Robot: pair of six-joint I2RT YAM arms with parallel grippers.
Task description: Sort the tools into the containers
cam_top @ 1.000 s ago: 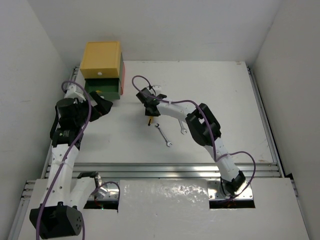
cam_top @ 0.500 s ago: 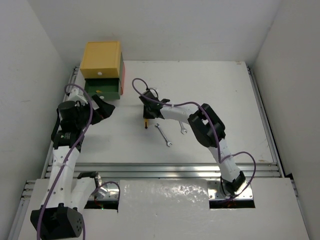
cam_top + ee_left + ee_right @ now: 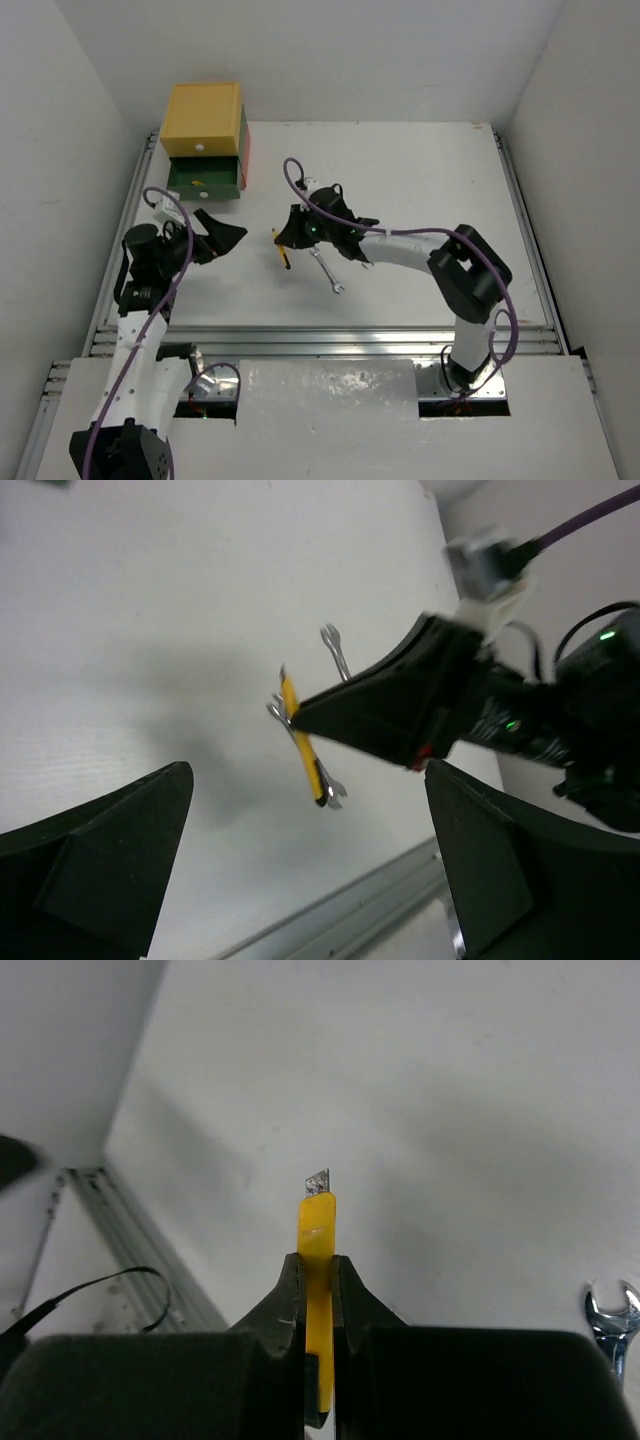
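Three stacked drawers (image 3: pixel 203 118) (red-orange one barely showing), one yellow utility knife (image 3: pixel 319 1260), two silver wrenches (image 3: pixel 336 652)

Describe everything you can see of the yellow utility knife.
The utility knife is slim, with a yellow, plastic-looking body and a black rear end. A short silver blade tip sticks out at the front. The right gripper pinches the body between both fingers, with the blade pointing away from the wrist. The knife seems to be held above the white table, touching nothing else.
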